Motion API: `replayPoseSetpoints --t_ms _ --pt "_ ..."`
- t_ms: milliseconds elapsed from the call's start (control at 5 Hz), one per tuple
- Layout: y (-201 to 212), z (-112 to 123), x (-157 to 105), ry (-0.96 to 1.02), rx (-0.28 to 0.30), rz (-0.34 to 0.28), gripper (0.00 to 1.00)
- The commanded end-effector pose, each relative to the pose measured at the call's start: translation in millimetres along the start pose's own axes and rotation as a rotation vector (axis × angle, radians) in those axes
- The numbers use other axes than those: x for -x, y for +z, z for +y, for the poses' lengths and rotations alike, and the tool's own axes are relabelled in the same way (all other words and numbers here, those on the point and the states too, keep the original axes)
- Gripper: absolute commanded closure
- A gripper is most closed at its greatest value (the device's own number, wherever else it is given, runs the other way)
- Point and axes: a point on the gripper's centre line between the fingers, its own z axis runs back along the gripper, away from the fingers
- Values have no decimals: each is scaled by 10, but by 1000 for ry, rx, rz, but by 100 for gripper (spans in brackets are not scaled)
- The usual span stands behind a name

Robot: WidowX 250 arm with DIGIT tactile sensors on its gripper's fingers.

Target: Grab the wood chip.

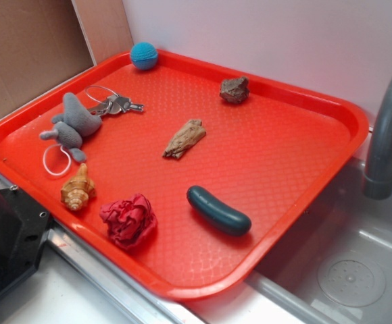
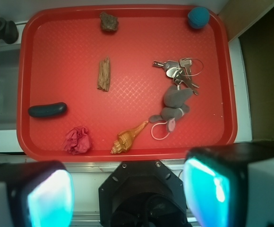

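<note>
I am hovering high above the near edge of the red tray [image 2: 28, 71], my gripper [image 2: 127, 191] spread wide and holding nothing, so I judge I am only beginning the approach. Beyond the seashell [image 2: 127, 138], the wood chip [image 2: 104, 74] is lying flat mid-tray, well apart from the rock [image 2: 109, 21]. Next I am needing to travel forward, descend, and straddle its narrow width.
</note>
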Motion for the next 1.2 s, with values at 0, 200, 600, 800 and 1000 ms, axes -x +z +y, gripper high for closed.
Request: replayPoseSetpoints --t_ms 0,200,600,800,1000 --pt "0 0 0 0 0 0 0" --pt "-544 45 -357 133 82 -52 0" --pt "-1374 -59 -740 253 46 -19 0" --pt "-1600 -182 -779 235 21 9 0" --pt "-1889 -405 -797 163 -75 33 0"
